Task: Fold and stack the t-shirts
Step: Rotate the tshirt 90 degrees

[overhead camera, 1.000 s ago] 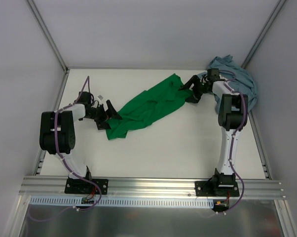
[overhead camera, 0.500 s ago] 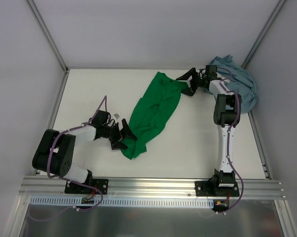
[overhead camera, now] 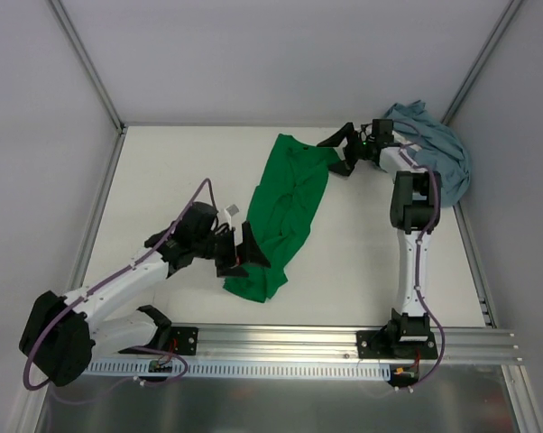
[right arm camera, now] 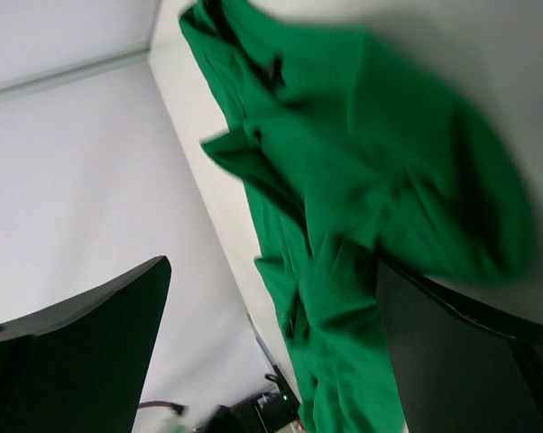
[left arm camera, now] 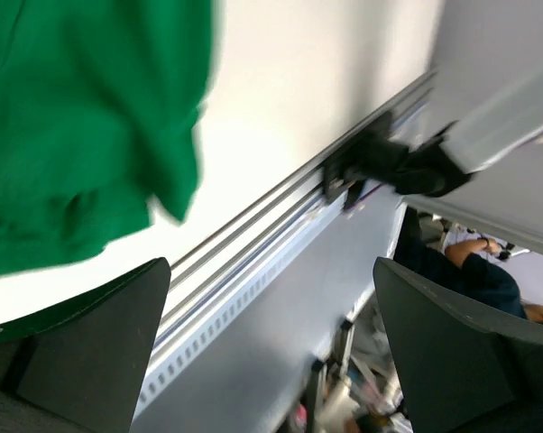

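The bright green t-shirt [overhead camera: 285, 203] lies crumpled in a long strip running from the back of the white table [overhead camera: 163, 162] toward the near edge. My left gripper [overhead camera: 246, 253] sits at its near end, open, with nothing between the jaws; the left wrist view shows the green cloth [left arm camera: 82, 117] off to the upper left of my gripper [left arm camera: 271, 347]. My right gripper [overhead camera: 336, 153] is open at the shirt's far end, and the green cloth [right arm camera: 362, 180] lies in front of it [right arm camera: 271, 352]. The blue-grey t-shirt [overhead camera: 438, 149] is bunched in the back right corner behind the right arm.
An aluminium rail [overhead camera: 280, 338] carrying both arm bases runs along the near edge, also visible as a rail [left arm camera: 280, 225] in the left wrist view. White walls and slanted frame posts [overhead camera: 87, 63] enclose the table on three sides.
The left arm has swung toward the near edge and rightward, and the green t-shirt has turned from a diagonal to a nearly front-to-back strip. The right gripper's jaws have spread wider.
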Tool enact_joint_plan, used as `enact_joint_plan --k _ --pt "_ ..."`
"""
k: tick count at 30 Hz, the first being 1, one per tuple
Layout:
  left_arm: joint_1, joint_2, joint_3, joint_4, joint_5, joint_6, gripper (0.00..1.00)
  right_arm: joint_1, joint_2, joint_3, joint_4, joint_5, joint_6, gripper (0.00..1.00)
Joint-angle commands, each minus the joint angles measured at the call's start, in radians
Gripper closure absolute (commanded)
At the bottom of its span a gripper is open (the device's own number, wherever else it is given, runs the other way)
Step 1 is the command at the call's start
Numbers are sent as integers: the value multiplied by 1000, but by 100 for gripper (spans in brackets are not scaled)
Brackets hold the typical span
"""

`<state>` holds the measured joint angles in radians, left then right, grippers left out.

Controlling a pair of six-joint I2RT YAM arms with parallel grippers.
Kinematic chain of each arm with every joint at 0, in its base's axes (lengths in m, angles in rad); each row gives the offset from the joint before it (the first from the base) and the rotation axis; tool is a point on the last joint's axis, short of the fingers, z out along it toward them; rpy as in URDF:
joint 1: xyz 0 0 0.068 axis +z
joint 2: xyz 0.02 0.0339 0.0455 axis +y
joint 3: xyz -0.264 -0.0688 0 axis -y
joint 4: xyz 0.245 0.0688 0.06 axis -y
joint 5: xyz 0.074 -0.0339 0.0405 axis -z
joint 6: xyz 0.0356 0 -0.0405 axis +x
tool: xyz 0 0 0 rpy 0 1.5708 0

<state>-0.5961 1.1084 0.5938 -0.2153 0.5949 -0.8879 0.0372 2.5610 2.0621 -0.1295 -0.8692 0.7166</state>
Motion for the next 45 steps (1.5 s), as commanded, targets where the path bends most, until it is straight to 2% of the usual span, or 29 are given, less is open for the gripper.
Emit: enact_joint_plan --k 1,3,5,9,13,19,21,23,24,25,33,45 --pt "-1 -97 139 -58 -69 90 1 3 -273 -138 -136 57 -182 1" --pt "-1 -120 187 -42 -57 113 1 6 -402 -222 -226 111 -315 1" --pt "1 -142 193 -13 -41 118 1 9 -479 -264 -319 156 -367 0" --pt "-1 -173 179 21 -55 135 1 38 -639 -352 -383 205 -411 1" --pt "-1 -194 167 25 -67 145 1 95 -667 -376 -397 231 -385 1" --pt "-1 -235 159 10 -69 144 1 184 -543 -362 -363 297 -335 1" --pt "1 -249 152 11 -69 144 1 193 -498 -352 -351 312 -310 6" --pt "-1 -265 150 8 -70 144 1 197 -444 -344 -322 331 -295 20" --pt "-1 -268 147 7 -66 148 1 199 -432 -341 -306 334 -275 37" --pt "-1 -272 144 4 -66 152 1 201 -408 -336 -303 344 -269 43" --pt "-1 -252 133 -7 -50 182 1 205 -351 -209 -358 397 -263 47" --pt "-1 -194 113 33 -17 196 1 198 -289 -132 -384 404 -263 49"
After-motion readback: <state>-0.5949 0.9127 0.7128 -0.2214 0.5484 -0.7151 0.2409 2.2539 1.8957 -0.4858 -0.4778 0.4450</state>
